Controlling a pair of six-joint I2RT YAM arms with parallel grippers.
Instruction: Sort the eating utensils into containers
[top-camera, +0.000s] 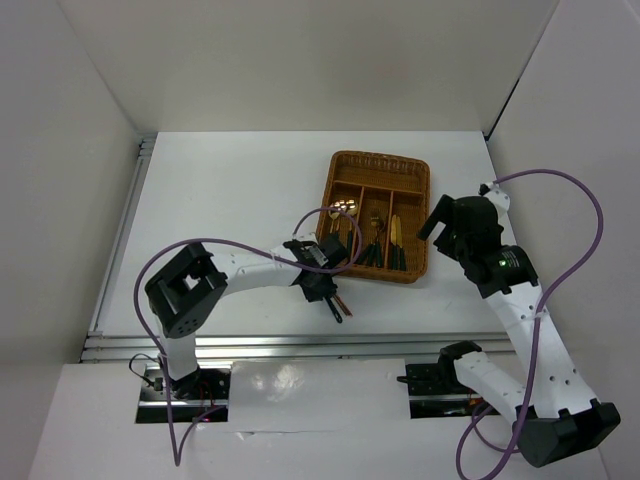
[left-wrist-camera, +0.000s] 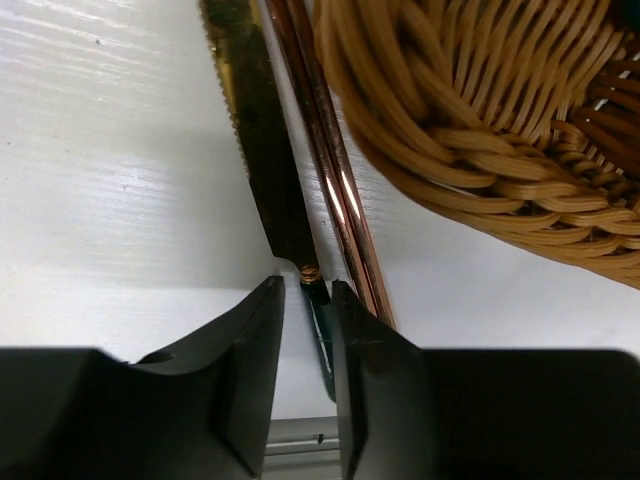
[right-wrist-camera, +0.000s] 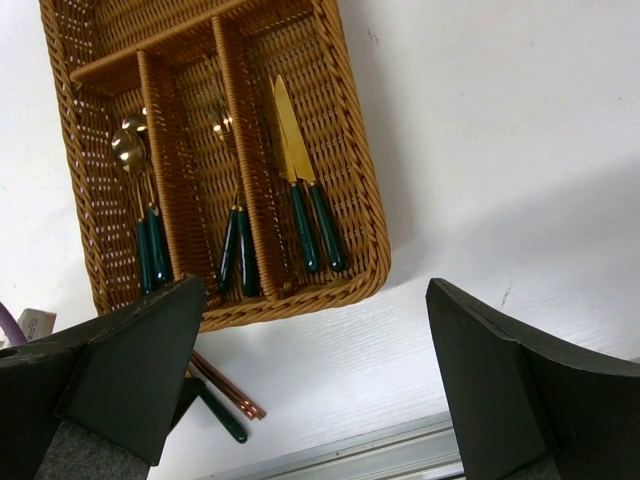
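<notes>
The brown wicker tray (top-camera: 380, 156) stands at mid-table. In the right wrist view its long compartments (right-wrist-camera: 360, 200) hold gold spoons (right-wrist-camera: 130, 150), forks (right-wrist-camera: 235, 240) and two knives (right-wrist-camera: 290, 140) with dark green handles. A gold knife (left-wrist-camera: 262, 150) and a pair of brown chopsticks (left-wrist-camera: 335, 170) lie on the table by the tray's near left corner (left-wrist-camera: 480, 140). My left gripper (left-wrist-camera: 308, 290) is low over the table. Its jaws stand narrowly apart astride the knife's green handle (left-wrist-camera: 318, 320), with a gap on the left side. My right gripper (right-wrist-camera: 316, 290) is wide open and empty, above the table just right of the tray.
White walls enclose the table on three sides. A metal rail (top-camera: 300, 345) runs along the near edge. Purple cables (top-camera: 230, 245) loop over both arms. The chopsticks' ends (right-wrist-camera: 225, 388) and the knife handle's end (right-wrist-camera: 222, 417) lie just in front of the tray.
</notes>
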